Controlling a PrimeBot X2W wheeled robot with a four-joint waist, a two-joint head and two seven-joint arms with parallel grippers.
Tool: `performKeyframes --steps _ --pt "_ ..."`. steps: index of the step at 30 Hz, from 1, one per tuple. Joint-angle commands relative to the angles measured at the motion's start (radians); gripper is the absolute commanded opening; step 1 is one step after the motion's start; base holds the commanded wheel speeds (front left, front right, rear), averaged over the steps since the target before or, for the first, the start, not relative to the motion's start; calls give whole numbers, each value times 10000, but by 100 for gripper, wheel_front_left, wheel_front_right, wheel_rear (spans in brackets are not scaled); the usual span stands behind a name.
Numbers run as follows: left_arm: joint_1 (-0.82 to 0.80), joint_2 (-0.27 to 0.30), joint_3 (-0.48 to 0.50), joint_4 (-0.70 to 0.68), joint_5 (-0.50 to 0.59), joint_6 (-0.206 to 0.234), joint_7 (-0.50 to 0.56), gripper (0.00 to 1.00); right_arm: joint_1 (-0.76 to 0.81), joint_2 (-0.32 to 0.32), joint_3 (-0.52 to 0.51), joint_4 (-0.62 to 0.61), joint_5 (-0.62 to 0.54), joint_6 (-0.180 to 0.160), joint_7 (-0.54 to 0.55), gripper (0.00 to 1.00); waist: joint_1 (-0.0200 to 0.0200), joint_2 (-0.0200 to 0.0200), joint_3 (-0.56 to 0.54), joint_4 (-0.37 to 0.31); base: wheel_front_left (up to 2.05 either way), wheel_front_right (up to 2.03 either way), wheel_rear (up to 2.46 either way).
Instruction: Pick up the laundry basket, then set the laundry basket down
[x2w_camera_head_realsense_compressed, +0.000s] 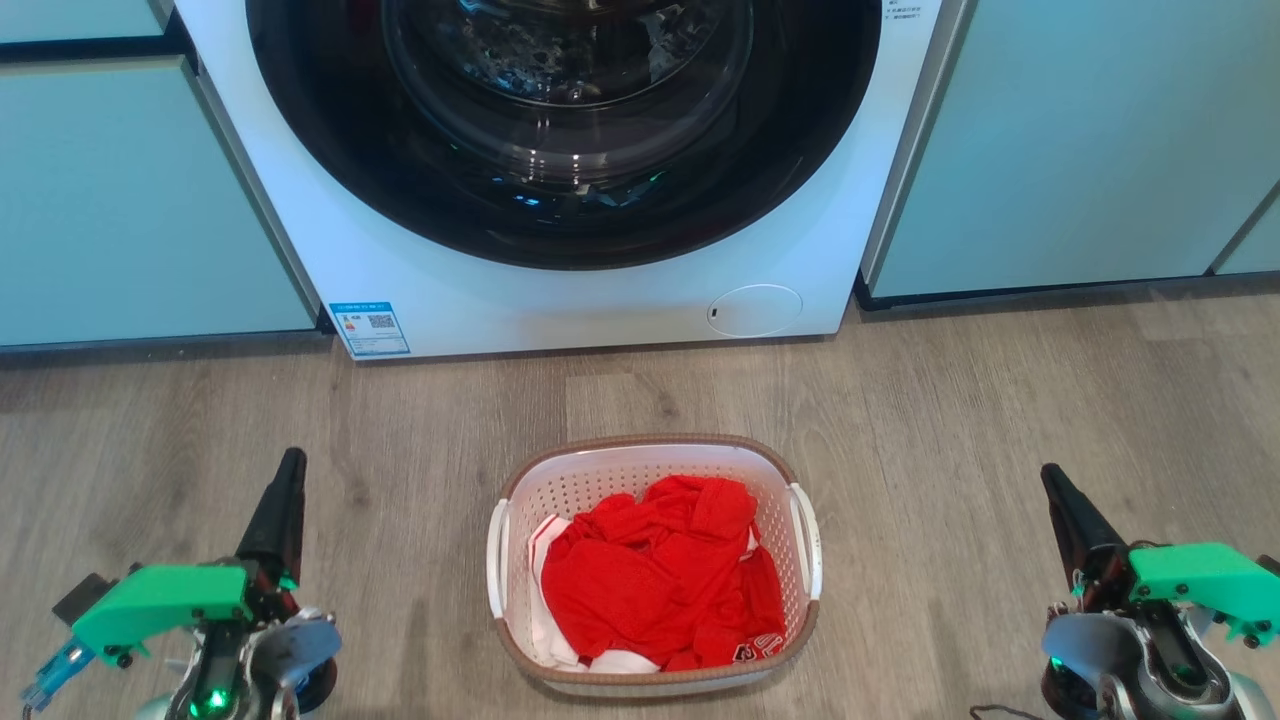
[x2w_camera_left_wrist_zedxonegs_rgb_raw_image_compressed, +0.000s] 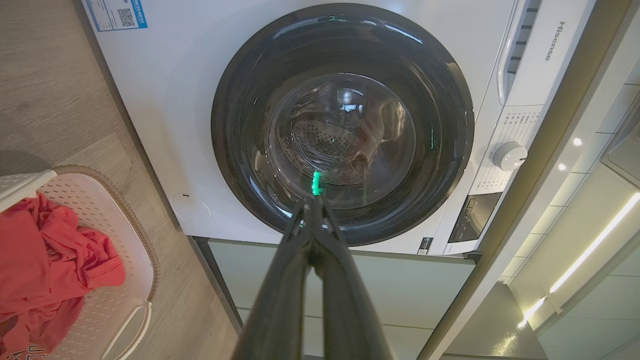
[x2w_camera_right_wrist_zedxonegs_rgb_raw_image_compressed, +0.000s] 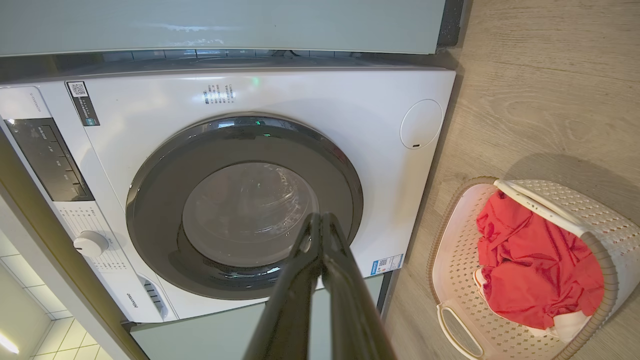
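**Front-loader between pale green cabinets**

A white washing machine (x2w_camera_head_realsense_compressed: 600, 300) stands on a grey wood-look floor (x2w_camera_head_realsense_compressed: 950, 420), its dark round door (x2w_camera_head_realsense_compressed: 560, 120) shut. In the head view a blue label (x2w_camera_head_realsense_compressed: 370, 329) sits at its lower left and a round flap (x2w_camera_head_realsense_compressed: 755, 309) at its lower right. Pale green cabinets (x2w_camera_head_realsense_compressed: 130, 200) flank it. A white dial (x2w_camera_left_wrist_zedxonegs_rgb_raw_image_compressed: 509, 156) sits near the dark control panel (x2w_camera_right_wrist_zedxonegs_rgb_raw_image_compressed: 47, 157). Crumpled red clothing (x2w_camera_head_realsense_compressed: 660, 580) lies over white fabric (x2w_camera_head_realsense_compressed: 622, 661).

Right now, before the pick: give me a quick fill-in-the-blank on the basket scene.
1. The laundry basket stands on the wooden ___, in front of the washing machine.
2. The garment lying on top inside it is ___.
3. The left gripper and right gripper flank the basket, each with fingers ___ and touching nothing.
Missing words: floor; red; shut.
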Motion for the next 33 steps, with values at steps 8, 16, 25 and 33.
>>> performKeyframes --steps 8,16,25,33 --pt "-552 79 359 -293 91 -67 75 0 -491 -70 167 -349 -110 62 82 0 0 -1 0 0 0 0 0" --pt "-552 79 359 -293 91 -67 75 0 -491 -70 168 -349 -109 62 81 0 0 -1 0 0 0 0 0" --pt "-552 79 358 -294 90 -67 74 0 -491 -70 170 -349 -108 62 80 0 0 -1 0 0 0 0 0" --pt "-552 79 358 -294 90 -67 74 0 -491 -70 171 -349 -107 62 79 0 0 -1 0 0 0 0 0"
